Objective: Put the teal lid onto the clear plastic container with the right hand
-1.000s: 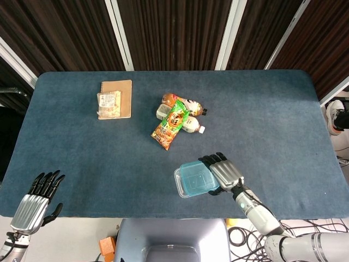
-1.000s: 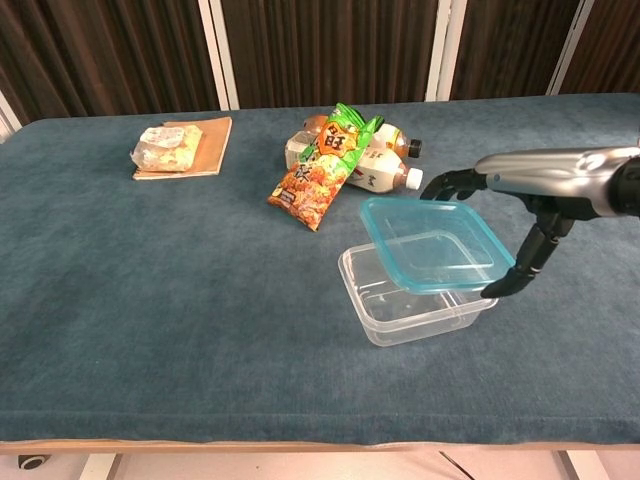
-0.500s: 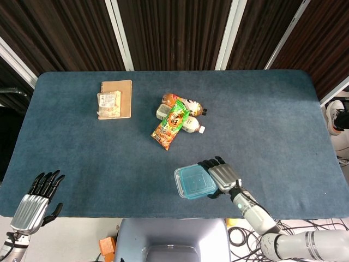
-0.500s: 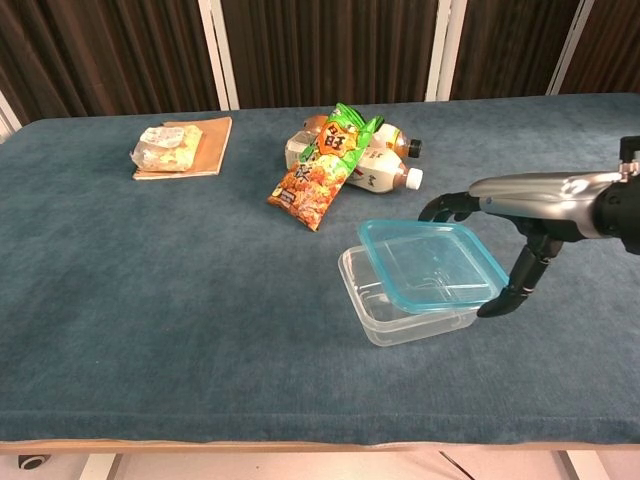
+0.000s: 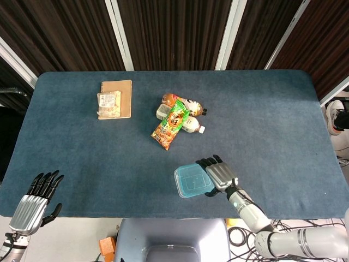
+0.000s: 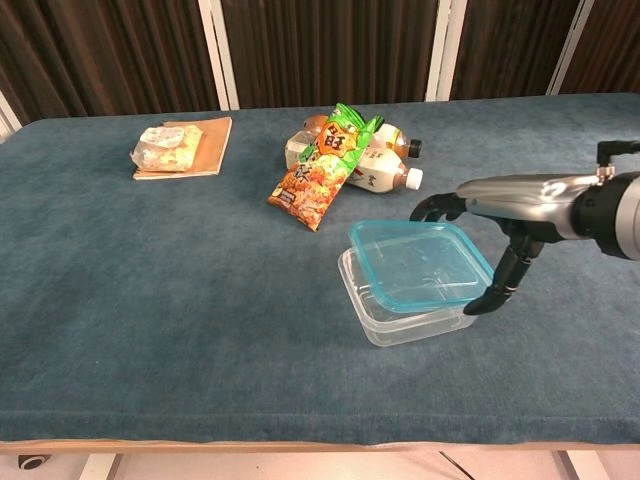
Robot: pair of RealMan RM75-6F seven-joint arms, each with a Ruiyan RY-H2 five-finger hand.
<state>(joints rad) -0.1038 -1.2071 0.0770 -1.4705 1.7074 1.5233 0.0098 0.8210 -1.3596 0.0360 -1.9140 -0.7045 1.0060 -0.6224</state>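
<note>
Holding teal lid (image 6: 421, 263) | right hand (image 6: 478, 215) (over clear plastic container (image 6: 402, 312))

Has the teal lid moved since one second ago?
Yes. In the chest view the teal lid, held by the right hand, has come down and leftward onto the clear plastic container, which stayed put.

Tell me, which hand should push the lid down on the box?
The right hand. It already holds the lid over the box. The left hand sits far off at the table's corner.
</note>
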